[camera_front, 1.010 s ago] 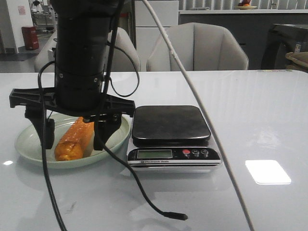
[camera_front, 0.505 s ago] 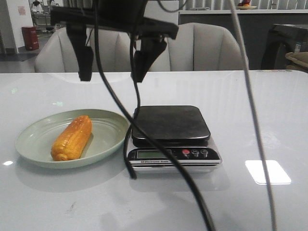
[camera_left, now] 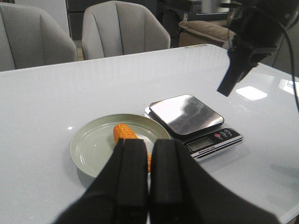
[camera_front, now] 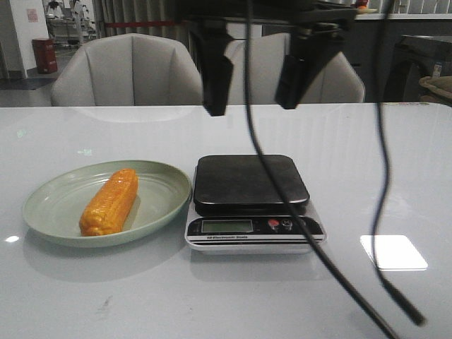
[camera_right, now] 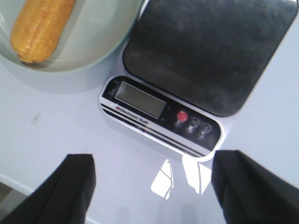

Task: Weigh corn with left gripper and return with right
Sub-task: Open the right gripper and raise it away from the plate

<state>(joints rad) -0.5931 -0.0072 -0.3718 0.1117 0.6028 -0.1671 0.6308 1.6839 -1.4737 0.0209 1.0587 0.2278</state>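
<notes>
Corn [camera_front: 109, 202] lies on plate [camera_front: 49, 212], scale [camera_front: 251, 185] empty; my left fingers [camera_left: 148, 177] closed empty, right fingers [camera_front: 251, 67] wide. Weighing pending: next, right grasps.

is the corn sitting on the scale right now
No, the orange-yellow corn cob lies in the pale green round plate, and the black kitchen scale's platform beside it is bare.
</notes>
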